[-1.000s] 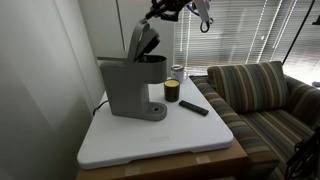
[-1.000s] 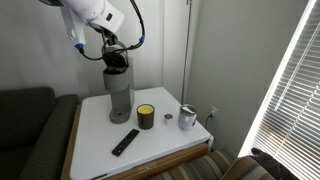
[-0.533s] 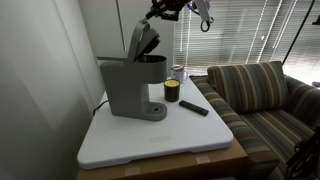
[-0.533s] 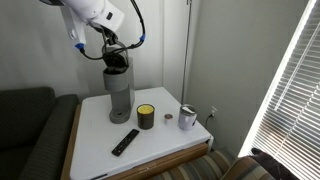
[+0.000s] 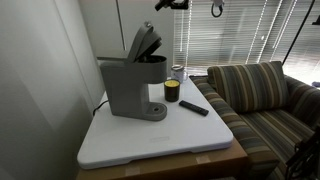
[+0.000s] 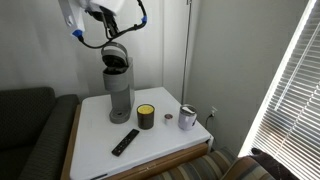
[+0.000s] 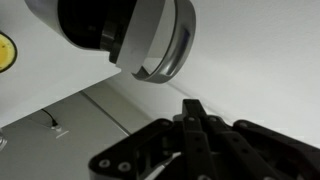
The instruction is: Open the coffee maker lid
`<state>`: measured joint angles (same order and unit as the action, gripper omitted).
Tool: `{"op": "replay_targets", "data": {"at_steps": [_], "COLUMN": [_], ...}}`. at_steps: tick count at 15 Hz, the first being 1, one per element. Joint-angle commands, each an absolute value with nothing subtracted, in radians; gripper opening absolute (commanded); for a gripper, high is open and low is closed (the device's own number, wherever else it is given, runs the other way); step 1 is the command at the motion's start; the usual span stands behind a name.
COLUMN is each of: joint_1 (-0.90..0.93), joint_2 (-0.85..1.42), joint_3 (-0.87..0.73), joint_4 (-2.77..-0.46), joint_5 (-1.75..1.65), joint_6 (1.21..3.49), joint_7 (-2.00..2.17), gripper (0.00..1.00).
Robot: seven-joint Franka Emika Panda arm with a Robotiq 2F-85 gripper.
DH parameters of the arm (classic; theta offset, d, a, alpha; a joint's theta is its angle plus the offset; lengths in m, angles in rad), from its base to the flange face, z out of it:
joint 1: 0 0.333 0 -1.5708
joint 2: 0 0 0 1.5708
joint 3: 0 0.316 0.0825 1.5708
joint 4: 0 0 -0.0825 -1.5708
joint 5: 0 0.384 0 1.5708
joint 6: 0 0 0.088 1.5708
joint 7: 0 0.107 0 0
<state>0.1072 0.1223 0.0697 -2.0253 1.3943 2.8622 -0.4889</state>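
Note:
The grey coffee maker (image 5: 125, 85) stands at the back of the white table and shows in both exterior views (image 6: 120, 92). Its lid (image 5: 143, 42) is tilted up and open, and the dark chamber under it is exposed (image 6: 116, 57). My gripper (image 5: 170, 4) is above the machine at the top edge of the picture, apart from the lid (image 6: 108, 13). In the wrist view the two black fingers (image 7: 193, 112) are pressed together with nothing between them, and the raised lid (image 7: 150, 40) shows above them.
A yellow-and-black cup (image 5: 172, 91) and a black remote (image 5: 194, 107) lie in front of the machine on the table (image 5: 160, 140). A light-coloured mug (image 6: 187, 118) stands at the table's far side. A striped sofa (image 5: 260, 95) is beside the table, with window blinds behind.
My gripper has risen from beside the raised lid to the top of the view. The lid stays up on its own.

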Motion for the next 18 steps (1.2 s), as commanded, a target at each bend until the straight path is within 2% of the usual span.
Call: {"op": "replay_targets", "data": {"at_steps": [1, 10, 12, 18], "joint_1": [0.101, 0.084, 0.083, 0.101], "joint_2": [0.043, -0.018, -0.024, 0.0], "joint_3": [0.047, 0.041, 0.041, 0.036], "joint_4": [-2.111, -2.125, -2.125, -2.102], "joint_5": [1.214, 1.001, 0.966, 0.965], "joint_6": [2.791, 2.656, 2.651, 2.672], "joint_7": [-0.337, -0.125, -0.079, -0.038], "gripper": [0.33, 0.96, 1.0, 1.0]}}
